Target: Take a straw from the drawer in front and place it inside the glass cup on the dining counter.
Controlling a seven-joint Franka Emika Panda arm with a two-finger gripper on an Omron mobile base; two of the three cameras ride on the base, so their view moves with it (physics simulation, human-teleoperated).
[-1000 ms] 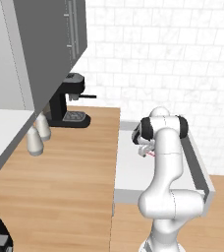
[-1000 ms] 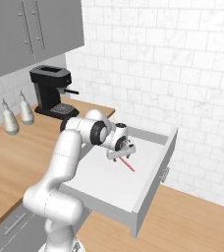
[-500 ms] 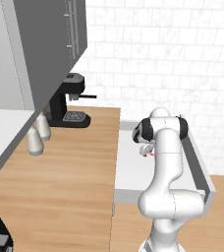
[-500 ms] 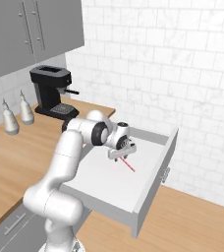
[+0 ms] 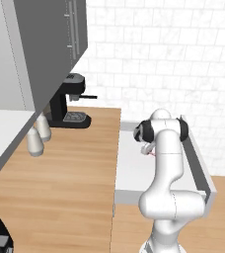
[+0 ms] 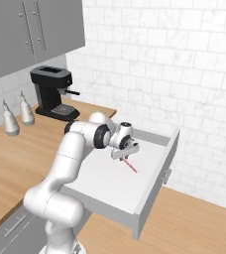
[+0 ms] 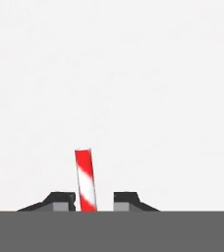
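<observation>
The drawer [image 6: 157, 168] stands pulled out, its pale floor bare around the straw [image 6: 131, 167], which lies flat in it as a thin pink-red stick. My gripper [image 6: 126, 157] reaches down onto the straw's far end. Seen from the hand, the red-and-white striped straw [image 7: 86, 181] rises between the two fingertips [image 7: 60, 201]; the jaws stand narrow, one fingertip against the straw and a small gap left on the other side. From the left base, the gripper [image 5: 148, 149] is low in the drawer [image 5: 201, 168] with a bit of pink straw [image 5: 153, 153] beside it. The glass cup and dining counter are out of view.
A black coffee machine [image 6: 52, 92] stands on the wood counter [image 5: 70, 168] left of the drawer, with two grey bottles [image 6: 15, 119] beside it. Grey wall cabinets [image 5: 50, 49] hang above. White tiled wall runs behind the drawer.
The jaws have drawn in from wide open to narrow around the straw. The arm has shifted a little to the right; the drawer has stayed in place.
</observation>
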